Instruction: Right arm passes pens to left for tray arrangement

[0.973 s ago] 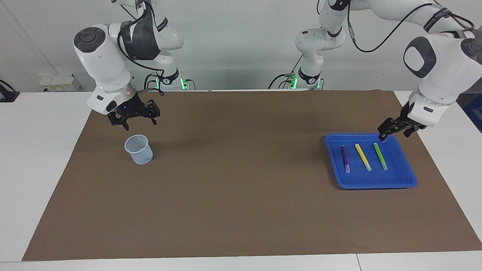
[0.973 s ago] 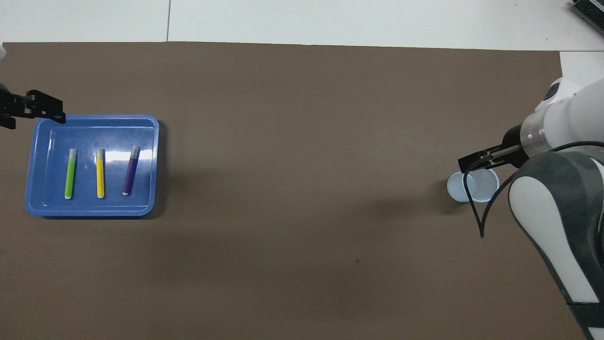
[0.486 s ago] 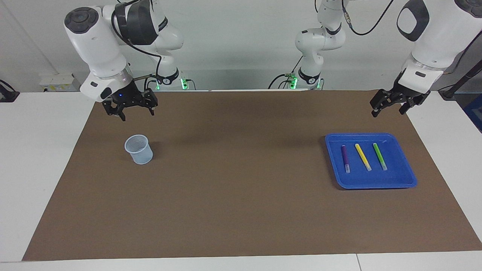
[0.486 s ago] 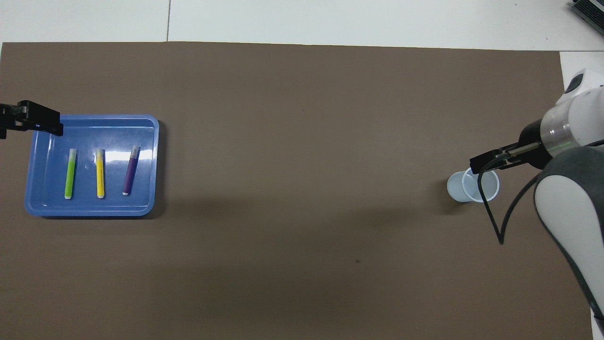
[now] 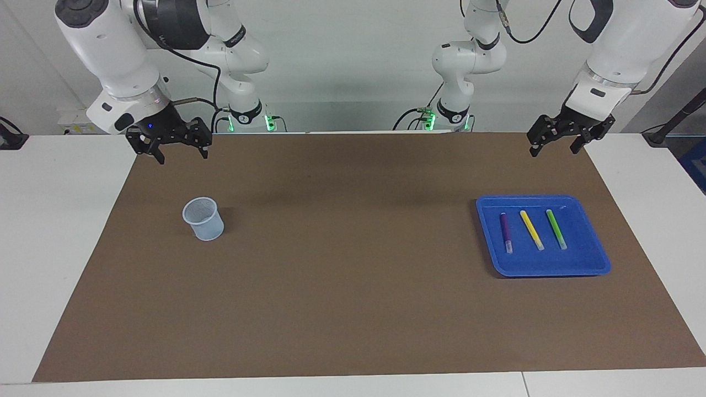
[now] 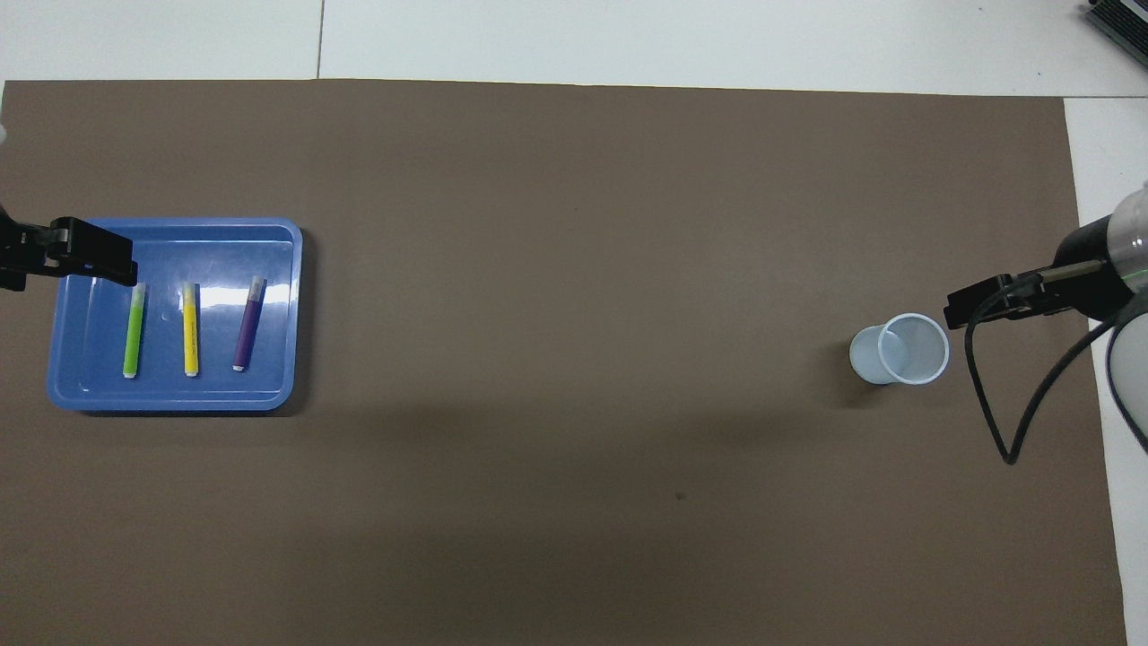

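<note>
Evidently light, stiff and slick: three pens (image 5: 531,230), purple, yellow and green, lying side by side and apart in the blue tray (image 5: 598,260) at middle right of the facing view; best pinched across mid-barrel. Right gripper (image 5: 168,144), upper left of that view, spread wide, holding nothing, above the mat's edge near the empty cup (image 5: 203,219). Left gripper (image 5: 563,134), upper right, likewise spread and empty, touching nothing.
</note>
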